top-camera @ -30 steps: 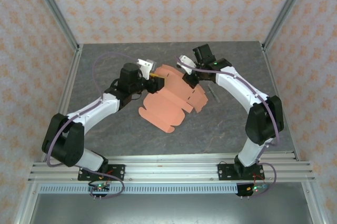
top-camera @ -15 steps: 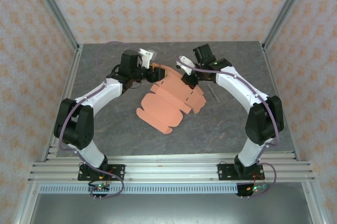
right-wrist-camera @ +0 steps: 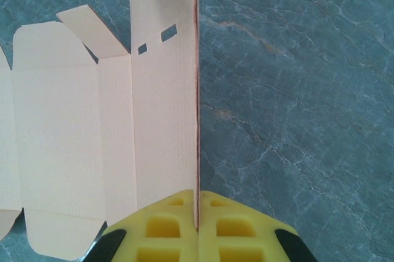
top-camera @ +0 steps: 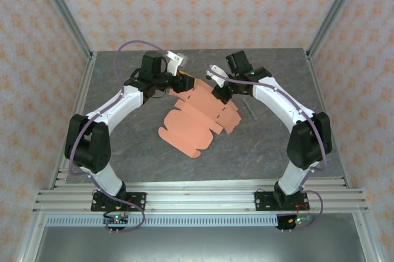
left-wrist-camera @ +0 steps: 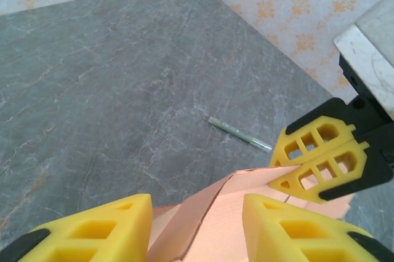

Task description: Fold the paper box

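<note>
Left gripper (top-camera: 183,82) has swung round to the far corner of the paper box (top-camera: 196,120), jaws half-open astride a raised flap. Right gripper (top-camera: 220,93) stays clamped on the sheet's edge. The sheet lies mid-table (top-camera: 271,145), a fold likely next.

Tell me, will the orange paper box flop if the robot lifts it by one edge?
Probably a bit. The paper box is thin card, mostly lying flat, so it would likely bend along its creases. Yet the panel pinched by the right gripper stands raised without drooping, so it seems fairly stiff. It looks light.
</note>
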Controlling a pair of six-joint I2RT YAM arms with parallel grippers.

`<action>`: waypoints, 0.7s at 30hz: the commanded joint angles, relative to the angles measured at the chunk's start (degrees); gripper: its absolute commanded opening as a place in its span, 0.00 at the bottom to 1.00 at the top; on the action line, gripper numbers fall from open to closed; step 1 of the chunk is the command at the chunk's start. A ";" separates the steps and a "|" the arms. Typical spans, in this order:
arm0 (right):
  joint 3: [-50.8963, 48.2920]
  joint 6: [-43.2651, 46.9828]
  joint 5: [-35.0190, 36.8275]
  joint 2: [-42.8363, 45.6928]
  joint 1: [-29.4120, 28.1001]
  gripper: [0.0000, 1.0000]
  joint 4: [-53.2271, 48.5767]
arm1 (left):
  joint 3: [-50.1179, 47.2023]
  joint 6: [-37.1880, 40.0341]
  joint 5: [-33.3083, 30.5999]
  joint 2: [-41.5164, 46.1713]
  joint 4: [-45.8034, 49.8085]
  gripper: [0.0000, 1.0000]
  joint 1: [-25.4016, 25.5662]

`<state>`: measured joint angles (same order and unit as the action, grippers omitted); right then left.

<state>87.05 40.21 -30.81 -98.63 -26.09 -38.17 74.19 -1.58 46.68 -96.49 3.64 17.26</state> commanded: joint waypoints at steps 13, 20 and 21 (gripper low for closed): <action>4.19 -4.31 0.75 -0.89 -0.35 0.00 -0.14 | -1.82 1.05 3.95 1.18 -2.15 0.33 3.82; 3.75 -4.50 1.22 -0.99 -0.38 0.00 -0.21 | -0.69 2.11 2.92 0.71 -0.36 0.41 4.80; 3.71 -4.44 1.55 -1.00 -0.42 0.00 -0.36 | -0.95 2.29 2.74 0.94 -0.36 0.42 4.88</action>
<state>89.06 36.62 -30.24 -98.96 -26.09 -39.29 72.66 -0.89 47.37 -96.49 3.53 20.38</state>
